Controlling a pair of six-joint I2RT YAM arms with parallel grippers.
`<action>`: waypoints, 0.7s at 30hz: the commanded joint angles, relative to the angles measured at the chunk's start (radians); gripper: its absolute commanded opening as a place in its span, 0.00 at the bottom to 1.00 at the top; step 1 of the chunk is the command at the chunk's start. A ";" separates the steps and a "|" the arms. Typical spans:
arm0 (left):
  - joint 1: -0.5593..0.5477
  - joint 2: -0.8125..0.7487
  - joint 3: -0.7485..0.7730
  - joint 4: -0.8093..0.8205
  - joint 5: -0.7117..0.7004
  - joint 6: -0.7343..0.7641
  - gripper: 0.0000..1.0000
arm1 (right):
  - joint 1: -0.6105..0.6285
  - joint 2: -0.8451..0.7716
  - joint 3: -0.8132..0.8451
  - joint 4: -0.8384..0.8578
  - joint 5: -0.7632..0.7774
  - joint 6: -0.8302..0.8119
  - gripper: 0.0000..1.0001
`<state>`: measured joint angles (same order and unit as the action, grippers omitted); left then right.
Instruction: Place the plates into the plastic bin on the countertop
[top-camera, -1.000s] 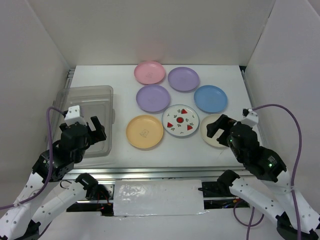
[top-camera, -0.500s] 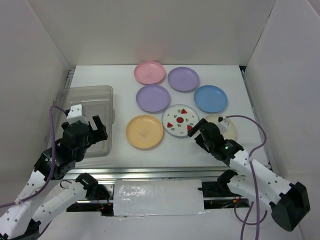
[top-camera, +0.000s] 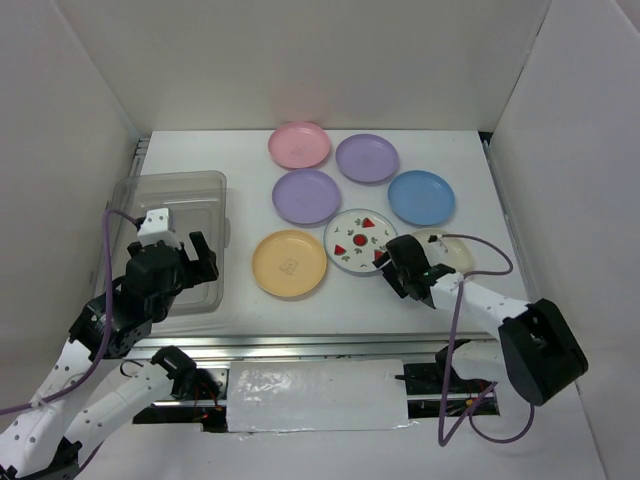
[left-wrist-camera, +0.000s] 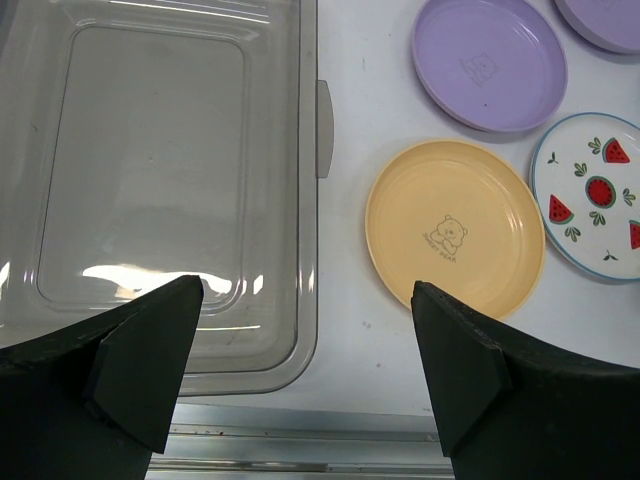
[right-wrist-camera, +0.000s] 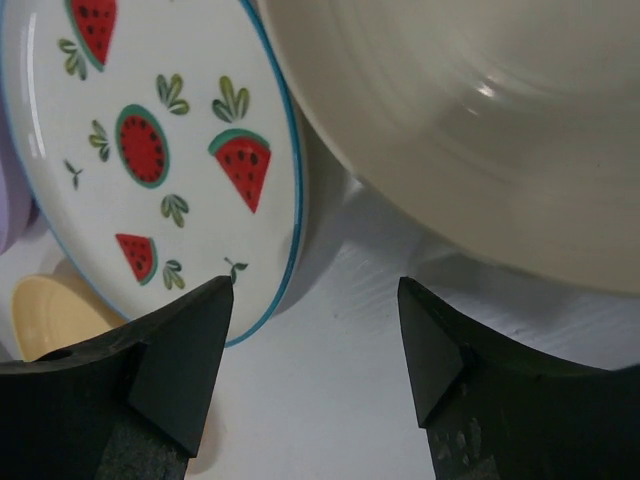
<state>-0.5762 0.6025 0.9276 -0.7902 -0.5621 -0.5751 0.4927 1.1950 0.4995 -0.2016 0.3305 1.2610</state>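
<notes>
Seven plates lie on the white countertop: pink, two purple, blue, white with red fruit prints, orange-yellow and cream. The clear plastic bin stands at the left and holds nothing. My left gripper is open and empty above the bin's near right corner, with the orange-yellow plate to its right. My right gripper is open and empty, low over the table between the printed plate and the cream plate.
White walls close in the back and both sides. A metal rail runs along the front edge and also shows in the left wrist view. A purple cable loops beside the right arm.
My right arm has swung left and down, from over the cream plate's right side to the gap between the printed and cream plates. My left gripper has barely moved.
</notes>
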 joint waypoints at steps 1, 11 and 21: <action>0.006 -0.003 0.005 0.045 0.008 0.027 0.99 | -0.022 0.075 0.039 0.065 -0.001 0.021 0.74; 0.006 -0.012 0.005 0.043 0.005 0.026 0.99 | -0.054 0.187 0.031 0.131 -0.062 0.032 0.42; 0.006 -0.006 0.005 0.045 0.010 0.026 0.99 | -0.048 0.144 0.010 0.107 -0.028 0.087 0.00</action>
<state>-0.5762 0.5987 0.9276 -0.7841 -0.5518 -0.5747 0.4389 1.3727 0.5179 -0.0513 0.2665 1.3338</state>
